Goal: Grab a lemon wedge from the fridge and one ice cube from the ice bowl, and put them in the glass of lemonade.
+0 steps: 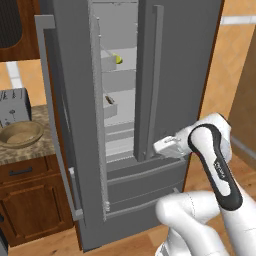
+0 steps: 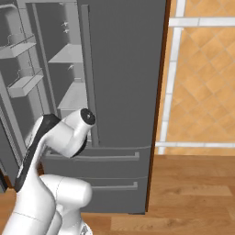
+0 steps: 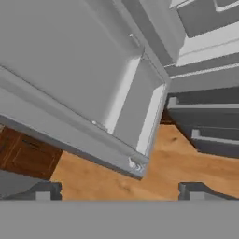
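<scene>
The grey fridge (image 1: 190, 65) has its left door (image 1: 55, 100) swung wide open and its right door shut. On an upper shelf inside lies the tiny yellow-green lemon wedge (image 1: 118, 59). The tan ice bowl (image 1: 21, 134) rests on the counter to the left of the fridge. My gripper (image 1: 160, 146) hovers low in front of the fridge, beside the bottom of the right door and far below the wedge. In the hand view its fingertips (image 3: 44, 190) stand wide apart with nothing between them. The glass of lemonade is out of view.
A small dark brown lump (image 1: 109, 100) sits on a lower fridge shelf. A silver toaster (image 1: 14, 107) stands behind the bowl. The open door carries bins (image 2: 23, 85) and juts out on the left. Two bottom drawers (image 2: 92, 158) are shut above the wooden floor (image 2: 193, 193).
</scene>
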